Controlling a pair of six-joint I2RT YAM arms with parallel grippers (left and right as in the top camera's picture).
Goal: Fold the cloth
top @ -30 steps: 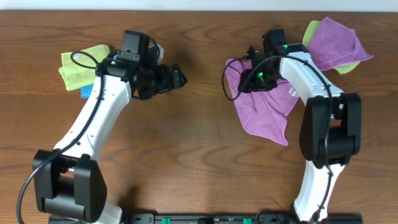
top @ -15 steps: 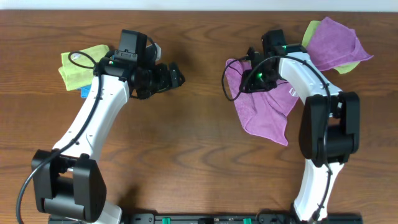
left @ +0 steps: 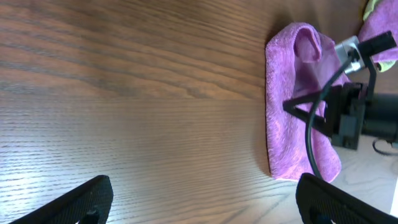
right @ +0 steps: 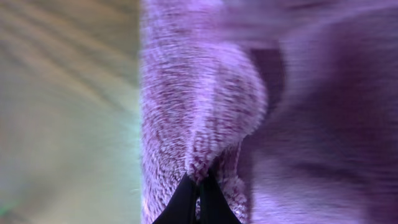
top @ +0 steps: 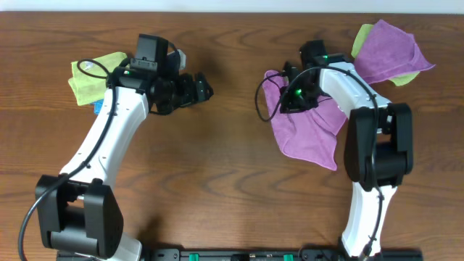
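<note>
A purple cloth (top: 308,130) lies crumpled on the wooden table right of centre. My right gripper (top: 288,98) sits at the cloth's upper left edge and is shut on a pinched fold of it; the right wrist view shows the fingertips (right: 199,186) closed together on the fuzzy purple fabric (right: 205,106). My left gripper (top: 199,88) is open and empty over bare table, well left of the cloth. In the left wrist view its two fingers are spread wide (left: 205,199), and the cloth (left: 292,112) with the right arm on it shows at the far right.
A second purple cloth (top: 388,47) lies over a yellow-green one (top: 362,36) at the back right corner. Another yellow-green cloth (top: 90,76) with a small blue piece (top: 99,107) lies at the back left, under the left arm.
My right gripper has shifted slightly left while holding the cloth's edge. My left gripper has drawn back a little to the left, staying open.
</note>
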